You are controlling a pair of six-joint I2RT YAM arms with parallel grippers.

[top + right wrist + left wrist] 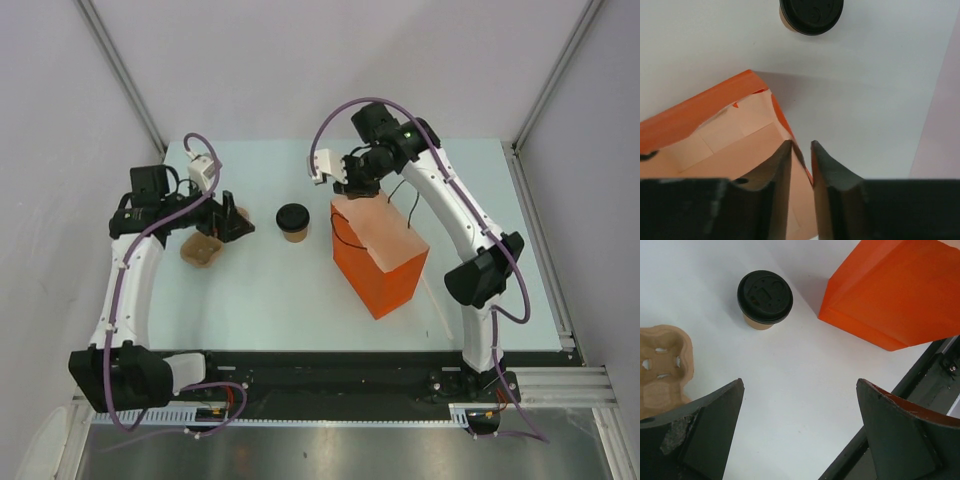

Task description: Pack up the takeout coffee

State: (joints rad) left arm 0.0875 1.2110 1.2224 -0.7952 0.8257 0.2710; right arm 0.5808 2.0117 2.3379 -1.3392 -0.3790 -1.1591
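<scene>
Now the left hand point(800, 385) hangs wide open and empty, the lidded coffee cup point(765, 297) standing ahead of it. Better to centre on the cup below its lid while the right hand point(801, 146) pinches the rim of the orange bag point(690, 117).

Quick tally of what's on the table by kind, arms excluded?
Coffee cup with lid: 1
Orange bag: 1
Cardboard cup carrier: 1
Total: 3
</scene>
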